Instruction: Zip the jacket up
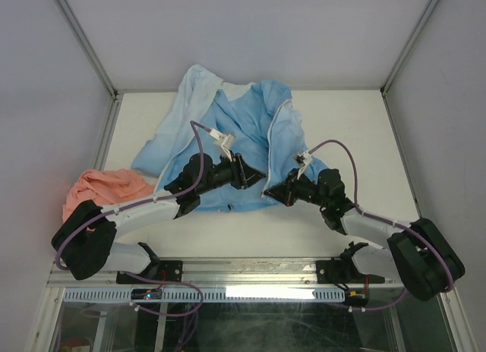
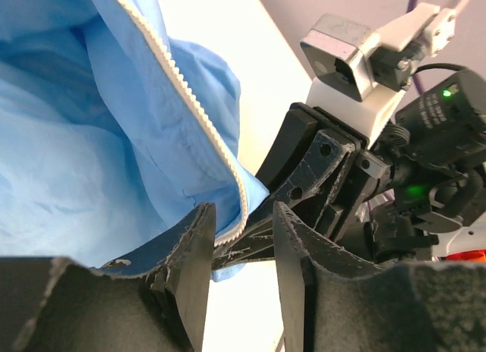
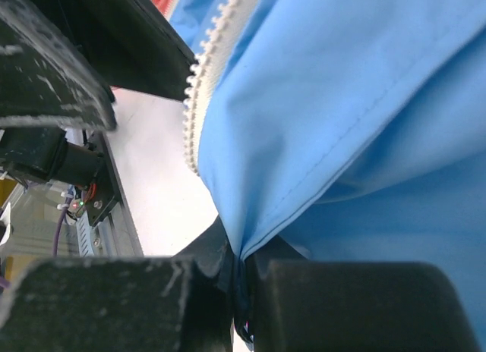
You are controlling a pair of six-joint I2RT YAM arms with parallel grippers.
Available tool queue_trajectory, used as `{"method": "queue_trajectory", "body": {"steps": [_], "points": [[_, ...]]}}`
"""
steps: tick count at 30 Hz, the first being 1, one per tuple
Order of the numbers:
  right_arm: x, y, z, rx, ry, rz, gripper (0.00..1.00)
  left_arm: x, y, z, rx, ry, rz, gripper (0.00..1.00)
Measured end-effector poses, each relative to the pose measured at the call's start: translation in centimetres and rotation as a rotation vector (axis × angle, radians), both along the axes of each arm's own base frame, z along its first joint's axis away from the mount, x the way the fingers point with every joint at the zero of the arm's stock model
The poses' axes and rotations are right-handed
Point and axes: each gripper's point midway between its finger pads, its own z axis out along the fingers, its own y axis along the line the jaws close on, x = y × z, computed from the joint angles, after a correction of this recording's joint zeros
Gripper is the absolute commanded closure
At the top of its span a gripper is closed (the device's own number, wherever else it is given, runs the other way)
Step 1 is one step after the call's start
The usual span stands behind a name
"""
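Note:
The light blue jacket (image 1: 243, 117) lies open at the back middle of the table, its white zipper (image 1: 278, 136) running down the right front edge. My right gripper (image 1: 275, 191) is shut on the jacket's bottom hem beside the zipper end; in the right wrist view the blue fabric (image 3: 342, 124) is pinched between the fingers (image 3: 247, 267), with the zipper teeth (image 3: 199, 86) just above. My left gripper (image 1: 257, 177) faces it, open, right at that corner. In the left wrist view its gripper (image 2: 243, 212) is open, with the zipper's lower end (image 2: 241, 208) between the fingertips.
A salmon-pink garment (image 1: 99, 189) lies bunched at the left edge of the table. White walls and metal rails enclose the table (image 1: 357, 124). The right gripper's black fingers (image 2: 319, 177) show close in front in the left wrist view.

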Motion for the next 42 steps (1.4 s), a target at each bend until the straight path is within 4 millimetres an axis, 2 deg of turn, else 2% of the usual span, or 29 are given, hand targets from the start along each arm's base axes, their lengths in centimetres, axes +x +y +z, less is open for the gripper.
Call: {"method": "queue_trajectory", "body": {"steps": [3, 14, 20, 25, 35, 42], "points": [[-0.5, 0.1, 1.0, 0.023, -0.027, 0.029, 1.0, -0.3, 0.6, 0.6, -0.01, -0.019, 0.01, 0.67], [-1.7, 0.4, 1.9, 0.048, -0.038, 0.101, 1.0, -1.0, 0.5, -3.7, 0.066, 0.066, -0.022, 0.73], [-1.7, 0.4, 2.2, 0.054, -0.048, 0.101, 1.0, -2.1, 0.1, -4.5, 0.069, 0.082, -0.061, 0.69], [-2.0, 0.4, 1.9, 0.049, -0.032, 0.112, 1.0, -2.6, 0.5, -5.4, 0.058, 0.103, -0.053, 0.66], [-2.2, 0.4, 1.9, 0.051, -0.024, 0.119, 1.0, -3.3, 1.7, -5.7, 0.053, 0.103, -0.03, 0.58], [-2.2, 0.4, 1.9, 0.051, -0.024, 0.118, 1.0, -3.8, 2.7, -4.1, 0.005, 0.052, -0.01, 0.55]]}}
